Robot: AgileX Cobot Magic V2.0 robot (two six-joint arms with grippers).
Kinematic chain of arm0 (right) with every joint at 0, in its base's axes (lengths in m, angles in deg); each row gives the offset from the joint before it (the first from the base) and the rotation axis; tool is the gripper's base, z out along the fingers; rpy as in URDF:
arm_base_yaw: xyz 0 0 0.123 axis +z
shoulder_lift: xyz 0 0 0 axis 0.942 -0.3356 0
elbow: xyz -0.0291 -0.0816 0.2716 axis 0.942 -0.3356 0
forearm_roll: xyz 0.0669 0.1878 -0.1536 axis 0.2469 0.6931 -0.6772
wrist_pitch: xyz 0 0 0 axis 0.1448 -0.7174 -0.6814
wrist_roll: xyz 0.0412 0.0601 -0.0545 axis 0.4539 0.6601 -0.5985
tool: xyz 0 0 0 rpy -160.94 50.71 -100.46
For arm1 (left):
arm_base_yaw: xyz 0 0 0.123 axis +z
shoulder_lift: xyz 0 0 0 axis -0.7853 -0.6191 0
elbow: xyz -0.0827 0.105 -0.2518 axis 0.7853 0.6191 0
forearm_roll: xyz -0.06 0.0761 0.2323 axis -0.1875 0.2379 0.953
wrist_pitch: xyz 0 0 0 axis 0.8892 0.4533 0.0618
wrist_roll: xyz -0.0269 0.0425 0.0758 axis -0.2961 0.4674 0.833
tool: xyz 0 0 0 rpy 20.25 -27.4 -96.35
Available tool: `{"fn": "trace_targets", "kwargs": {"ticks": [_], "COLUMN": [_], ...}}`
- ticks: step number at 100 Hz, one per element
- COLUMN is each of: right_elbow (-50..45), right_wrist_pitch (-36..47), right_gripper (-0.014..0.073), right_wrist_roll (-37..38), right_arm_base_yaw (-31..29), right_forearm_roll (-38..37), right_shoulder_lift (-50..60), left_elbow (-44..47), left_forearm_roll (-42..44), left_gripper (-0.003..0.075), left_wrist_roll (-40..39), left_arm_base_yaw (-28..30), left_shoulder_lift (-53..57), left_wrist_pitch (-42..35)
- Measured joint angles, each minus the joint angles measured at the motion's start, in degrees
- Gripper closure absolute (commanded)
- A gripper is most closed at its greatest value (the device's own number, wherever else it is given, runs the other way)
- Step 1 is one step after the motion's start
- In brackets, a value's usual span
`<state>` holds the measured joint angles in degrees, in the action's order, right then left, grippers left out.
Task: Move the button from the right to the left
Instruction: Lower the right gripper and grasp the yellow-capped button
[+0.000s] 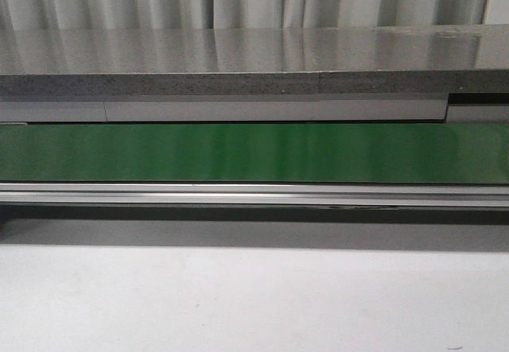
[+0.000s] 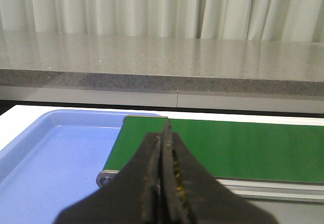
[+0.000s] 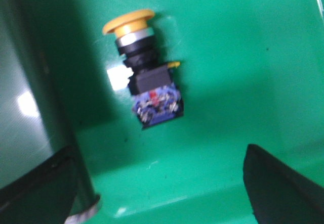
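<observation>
Front view: a green belt [image 1: 254, 152] runs edge to edge across the frame, between a grey stone counter [image 1: 238, 82] behind and a white tabletop [image 1: 254, 300] in front; neither arm shows.

Left wrist view: the left gripper [image 2: 163, 133] hangs with its fingers pressed together, holding nothing, over the belt's end, where a blue tray [image 2: 55, 158] sits just beside the roller.

Right wrist view: the right gripper [image 3: 167, 176] is spread wide and empty above the button [image 3: 144, 67], which lies on its side on a green surface, yellow cap pointing away from the fingers [image 3: 283, 183].
</observation>
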<state>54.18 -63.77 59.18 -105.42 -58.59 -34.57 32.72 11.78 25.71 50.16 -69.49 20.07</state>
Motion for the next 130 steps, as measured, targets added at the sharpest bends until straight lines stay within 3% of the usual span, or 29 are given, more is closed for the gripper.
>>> {"fn": "trace_targets", "kwargs": {"ticks": [50, 62, 79, 88, 112, 130], "right_elbow": [8.1, 8.7, 9.1, 9.3, 9.3, 9.3], "right_wrist_pitch": [0.7, 1.1, 1.5, 1.7, 1.1, -1.2], "right_gripper": [-0.0049, 0.0068, 0.0340, 0.0430, 0.0442, 0.0442], "right_wrist_roll": [0.2, 0.2, 0.2, 0.8, 1.7, 2.2], "right_arm_base_yaw": [0.0, 0.0, 0.0, 0.0, 0.1, 1.5], "right_forearm_roll": [2.8, 3.3, 4.2, 4.6, 5.2, 6.0], "right_shoulder_lift": [-14.6, -16.0, -17.3, -17.4, -16.4, -9.0], "left_elbow": [0.0, 0.0, 0.0, 0.0, 0.0, 0.0], "left_forearm_roll": [0.0, 0.0, 0.0, 0.0, 0.0, 0.0], "left_gripper": [0.0741, 0.0741, 0.0741, 0.0741, 0.0741, 0.0741], "left_wrist_roll": [0.0, 0.0, 0.0, 0.0, 0.0, 0.0], "left_arm_base_yaw": [0.0, 0.0, 0.0, 0.0, 0.0, 0.0], "left_shoulder_lift": [0.0, 0.0, 0.0, 0.0, 0.0, 0.0], "left_wrist_pitch": [0.0, 0.0, 0.0, 0.0, 0.0, 0.0]}}
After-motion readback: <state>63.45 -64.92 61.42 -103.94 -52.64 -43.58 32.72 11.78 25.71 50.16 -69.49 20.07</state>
